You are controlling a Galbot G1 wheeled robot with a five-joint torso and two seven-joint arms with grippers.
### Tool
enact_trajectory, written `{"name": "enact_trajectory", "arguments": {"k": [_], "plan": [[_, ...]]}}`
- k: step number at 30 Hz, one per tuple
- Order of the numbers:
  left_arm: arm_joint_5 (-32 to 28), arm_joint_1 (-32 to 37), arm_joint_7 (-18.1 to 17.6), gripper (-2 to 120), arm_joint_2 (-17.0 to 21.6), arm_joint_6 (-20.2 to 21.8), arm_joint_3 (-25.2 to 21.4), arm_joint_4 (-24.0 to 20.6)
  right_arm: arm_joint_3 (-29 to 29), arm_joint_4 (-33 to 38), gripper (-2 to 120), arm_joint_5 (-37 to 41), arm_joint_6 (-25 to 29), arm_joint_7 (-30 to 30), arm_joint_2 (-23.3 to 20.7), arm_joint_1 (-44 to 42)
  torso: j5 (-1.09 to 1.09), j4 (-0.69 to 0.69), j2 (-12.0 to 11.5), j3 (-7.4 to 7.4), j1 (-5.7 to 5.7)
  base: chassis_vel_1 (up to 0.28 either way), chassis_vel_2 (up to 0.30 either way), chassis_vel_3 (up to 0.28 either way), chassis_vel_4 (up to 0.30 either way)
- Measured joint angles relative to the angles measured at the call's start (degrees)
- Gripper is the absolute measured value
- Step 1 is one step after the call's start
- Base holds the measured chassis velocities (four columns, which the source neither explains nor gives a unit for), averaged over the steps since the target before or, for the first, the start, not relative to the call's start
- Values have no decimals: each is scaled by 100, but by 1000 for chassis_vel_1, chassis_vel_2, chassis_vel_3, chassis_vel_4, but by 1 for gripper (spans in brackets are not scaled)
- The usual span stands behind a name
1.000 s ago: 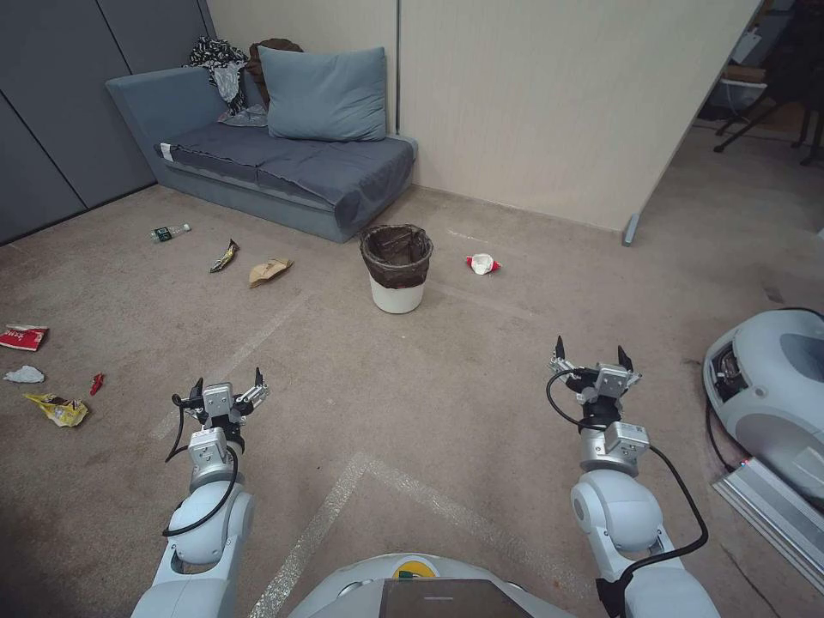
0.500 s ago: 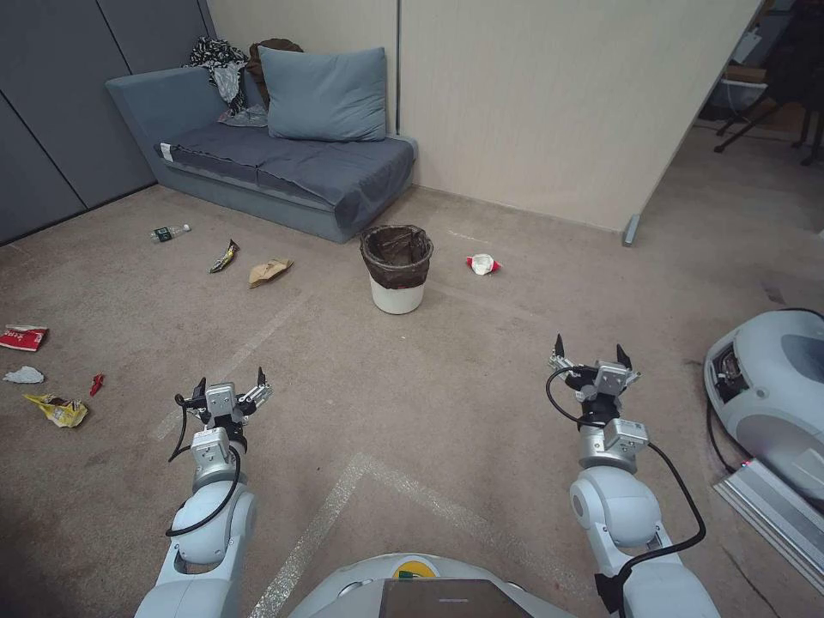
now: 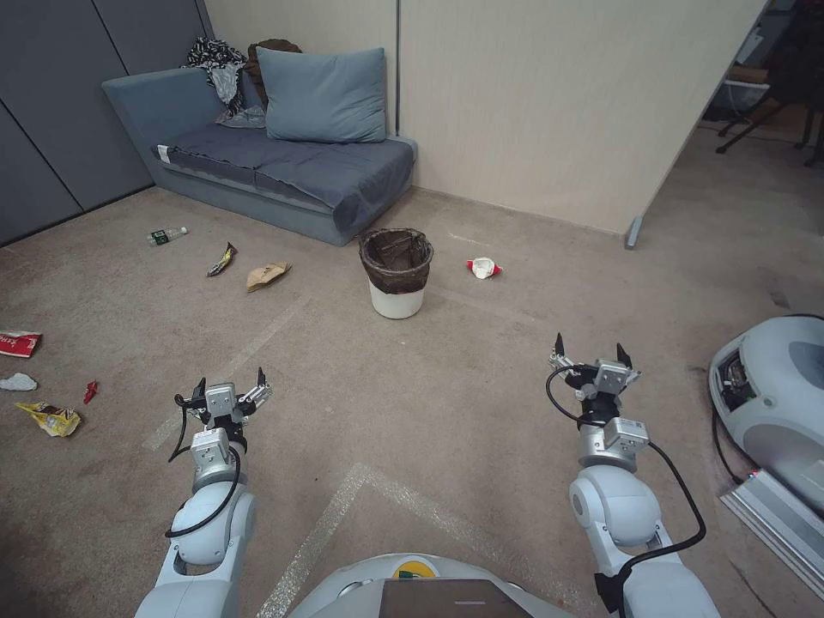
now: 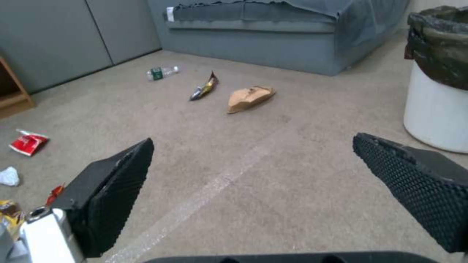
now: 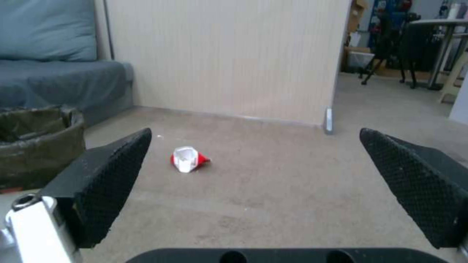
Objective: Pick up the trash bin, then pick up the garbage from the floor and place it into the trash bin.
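Observation:
The trash bin (image 3: 396,273), a white bucket with a dark bag over its rim, stands on the carpet ahead, also seen in the left wrist view (image 4: 438,80) and right wrist view (image 5: 39,142). Garbage lies scattered: a red-and-white cup (image 3: 485,268) (image 5: 188,160) right of the bin; a brown paper bag (image 3: 268,275) (image 4: 250,98), a gold wrapper (image 3: 222,258) and a small bottle (image 3: 166,234) to its left. Far left lie a red packet (image 3: 17,343), a tissue (image 3: 17,382) and a yellow wrapper (image 3: 51,419). My left gripper (image 3: 230,382) and right gripper (image 3: 591,350) hang open and empty, well short of the bin.
A blue sofa (image 3: 283,163) stands behind the bin against a beige partition wall (image 3: 558,103). A white rounded machine (image 3: 772,395) with a cable sits on the floor at my right. Pale tape lines (image 3: 326,532) cross the carpet.
The whole picture has shifted a little, so the camera has moved; the bin and litter sit slightly lower. Both arms hold the same pose, grippers still open.

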Motion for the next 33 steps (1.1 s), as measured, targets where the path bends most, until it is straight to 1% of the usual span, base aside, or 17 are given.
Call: {"name": "enact_trajectory", "arguments": {"k": [6, 24, 33], "plan": [[-2, 19, 3, 100, 8, -1, -4, -43, 7, 41, 100, -1, 2, 1, 10, -24, 0, 0, 0, 0, 0, -35, 32, 42, -40], [-17, 100, 7, 100, 11, -9, -28, -182, 17, 73, 100, -38, 41, 1, 31, -35, 0, 0, 0, 0, 0, -81, 86, 80, -76], [-37, 94, 5, 100, 33, -5, -19, -203, 17, 68, 100, -47, 46, 0, 32, -30, 1, 1, 0, 0, 0, -179, 185, 191, -181]]}}
